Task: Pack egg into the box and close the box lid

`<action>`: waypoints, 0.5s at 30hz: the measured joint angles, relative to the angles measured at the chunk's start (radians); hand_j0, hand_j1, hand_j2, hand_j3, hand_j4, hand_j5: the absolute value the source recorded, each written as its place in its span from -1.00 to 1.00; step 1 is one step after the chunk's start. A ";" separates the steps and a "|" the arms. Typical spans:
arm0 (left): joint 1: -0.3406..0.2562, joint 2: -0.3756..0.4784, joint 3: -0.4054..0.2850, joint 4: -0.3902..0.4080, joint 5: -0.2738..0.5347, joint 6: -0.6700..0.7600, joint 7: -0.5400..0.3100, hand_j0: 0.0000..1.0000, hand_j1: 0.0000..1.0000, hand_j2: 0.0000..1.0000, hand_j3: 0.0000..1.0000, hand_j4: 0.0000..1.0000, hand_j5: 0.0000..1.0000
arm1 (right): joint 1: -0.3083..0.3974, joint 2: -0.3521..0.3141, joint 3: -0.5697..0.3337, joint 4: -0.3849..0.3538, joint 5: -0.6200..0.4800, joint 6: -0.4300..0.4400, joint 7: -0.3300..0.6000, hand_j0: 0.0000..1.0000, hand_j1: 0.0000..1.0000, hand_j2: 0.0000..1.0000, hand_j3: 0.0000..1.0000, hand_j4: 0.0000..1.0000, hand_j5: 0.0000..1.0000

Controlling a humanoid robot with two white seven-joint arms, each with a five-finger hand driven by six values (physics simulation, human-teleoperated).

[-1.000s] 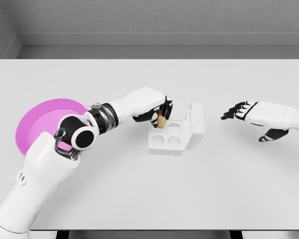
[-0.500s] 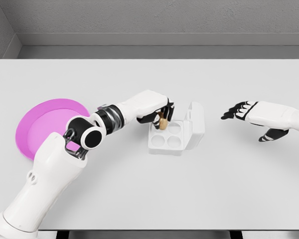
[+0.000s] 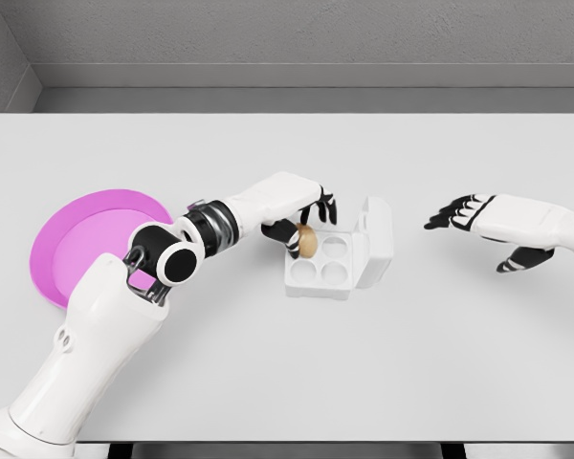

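The left robot hand [image 3: 301,218] is hovering at the far-left corner of the small white four-cup egg box [image 3: 323,263], its dark fingers now spreading apart where a moment ago they were pinching the brown egg [image 3: 306,242], which is sitting tilted in the box's far-left cup; to finish well, I judge the fingers should be lifting straight up so the egg is not being nudged out. The upright white lid [image 3: 374,241] is standing open on the box's right side near the white counter's [image 3: 287,373] middle, the pink round plate [image 3: 81,239] is lying toward the left edge, and the right robot hand [image 3: 469,212] is waiting relaxed and empty toward the right edge, unchanged.
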 measured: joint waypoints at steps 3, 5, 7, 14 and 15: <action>0.000 0.000 -0.001 -0.006 -0.003 0.001 -0.005 0.38 0.38 0.38 0.38 0.38 0.38 | 0.000 0.000 0.000 0.000 0.000 0.000 0.000 1.00 1.00 1.00 1.00 1.00 1.00; 0.000 0.000 0.000 -0.015 -0.004 0.002 -0.008 0.52 0.52 0.52 0.52 0.52 0.52 | 0.000 0.000 -0.001 0.000 0.000 0.000 0.000 1.00 1.00 1.00 1.00 1.00 1.00; -0.002 0.001 0.000 -0.021 -0.003 0.003 -0.009 0.59 0.59 0.59 0.59 0.59 0.59 | 0.000 0.000 -0.001 0.000 0.000 0.000 0.000 1.00 1.00 1.00 1.00 1.00 1.00; -0.003 0.001 0.002 -0.031 -0.002 0.005 -0.011 0.80 0.80 0.80 0.80 0.80 0.80 | 0.000 0.000 -0.001 0.000 0.000 0.000 -0.001 1.00 1.00 1.00 1.00 1.00 1.00; 0.000 0.001 0.002 -0.034 -0.002 0.005 -0.011 0.81 0.81 0.81 0.81 0.81 0.81 | 0.000 0.000 -0.001 0.000 0.000 0.000 0.000 1.00 1.00 1.00 1.00 1.00 1.00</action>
